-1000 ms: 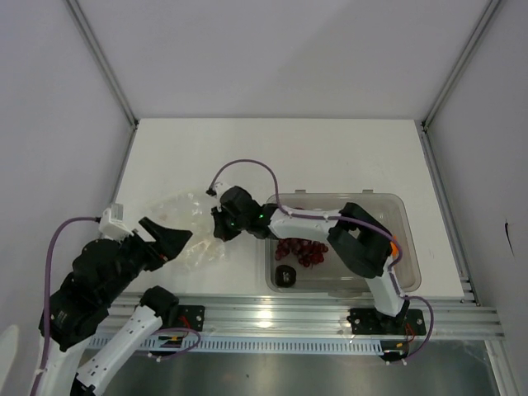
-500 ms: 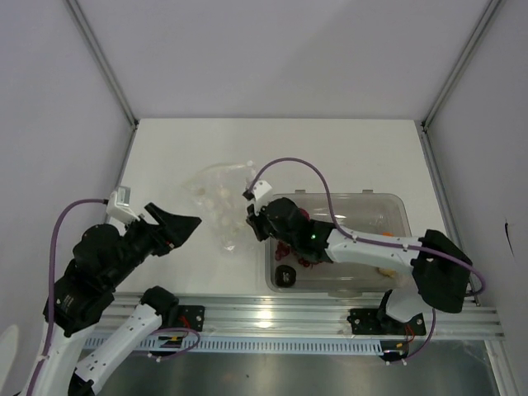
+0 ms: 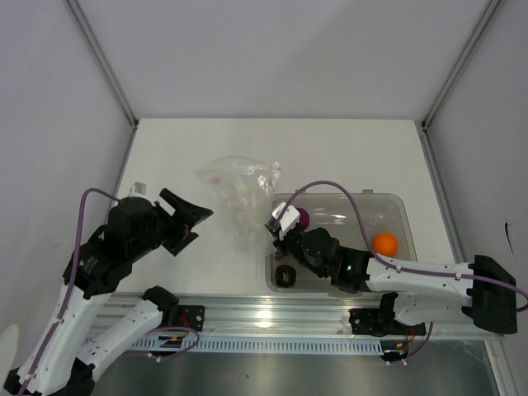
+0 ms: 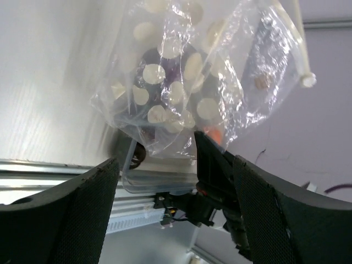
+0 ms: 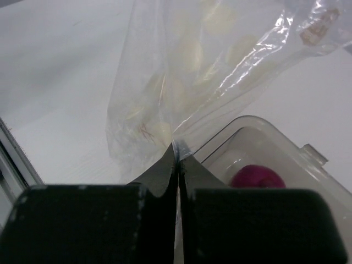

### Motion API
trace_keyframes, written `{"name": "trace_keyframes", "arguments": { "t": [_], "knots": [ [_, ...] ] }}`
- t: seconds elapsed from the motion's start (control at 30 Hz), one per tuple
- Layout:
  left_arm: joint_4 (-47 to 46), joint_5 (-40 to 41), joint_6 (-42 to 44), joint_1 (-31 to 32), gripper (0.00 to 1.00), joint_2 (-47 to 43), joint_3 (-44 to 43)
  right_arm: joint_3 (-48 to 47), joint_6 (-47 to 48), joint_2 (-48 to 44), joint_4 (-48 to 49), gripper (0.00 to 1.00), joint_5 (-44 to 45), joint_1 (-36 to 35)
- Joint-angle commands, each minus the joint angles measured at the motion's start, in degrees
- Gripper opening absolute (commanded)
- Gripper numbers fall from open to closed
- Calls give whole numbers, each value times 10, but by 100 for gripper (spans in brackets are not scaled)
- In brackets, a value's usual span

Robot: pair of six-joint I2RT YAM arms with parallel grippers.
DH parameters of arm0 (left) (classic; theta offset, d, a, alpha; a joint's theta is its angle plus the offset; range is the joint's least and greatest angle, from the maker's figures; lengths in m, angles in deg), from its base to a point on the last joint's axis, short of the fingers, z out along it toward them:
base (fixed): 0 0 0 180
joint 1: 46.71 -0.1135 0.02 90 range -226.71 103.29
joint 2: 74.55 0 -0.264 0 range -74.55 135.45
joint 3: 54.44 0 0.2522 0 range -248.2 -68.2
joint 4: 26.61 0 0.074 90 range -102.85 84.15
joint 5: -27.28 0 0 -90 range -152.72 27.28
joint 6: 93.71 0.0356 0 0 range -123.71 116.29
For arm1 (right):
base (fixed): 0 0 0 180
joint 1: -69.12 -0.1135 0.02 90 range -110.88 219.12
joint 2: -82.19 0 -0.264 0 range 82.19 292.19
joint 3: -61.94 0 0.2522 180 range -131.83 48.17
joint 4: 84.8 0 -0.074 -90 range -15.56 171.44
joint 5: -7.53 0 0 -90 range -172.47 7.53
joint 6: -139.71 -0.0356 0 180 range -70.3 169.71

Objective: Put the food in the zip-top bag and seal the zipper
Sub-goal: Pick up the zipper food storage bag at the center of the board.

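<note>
Here, zip-top bag crinkled, transparent, pale-spotted.

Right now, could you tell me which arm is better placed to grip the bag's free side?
Left. The left tool is open and empty beside the zip-top bag, while the right tool is shut on the bag's edge.

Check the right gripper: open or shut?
Shut. In the right wrist view the right gripper shows its fingers pressed together, with film of the zip-top bag pinched at their tips.
</note>
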Motion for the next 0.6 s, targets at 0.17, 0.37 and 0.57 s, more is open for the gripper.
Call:
{"name": "trace_keyframes", "arguments": {
  "t": [0.17, 0.37, 0.57],
  "knots": [
    [3, -64, -97, -12, 87, 98, -89, 2, 79, -57, 11, 0, 51, -37],
    [-15, -94, -136, -37, 87, 119, -89, -2, 102, -46, 12, 0, 82, -72],
    [-14, -100, -163, -62, 87, 110, -75, -2, 108, -39, 31, 0, 115, -84]
  ]
}}
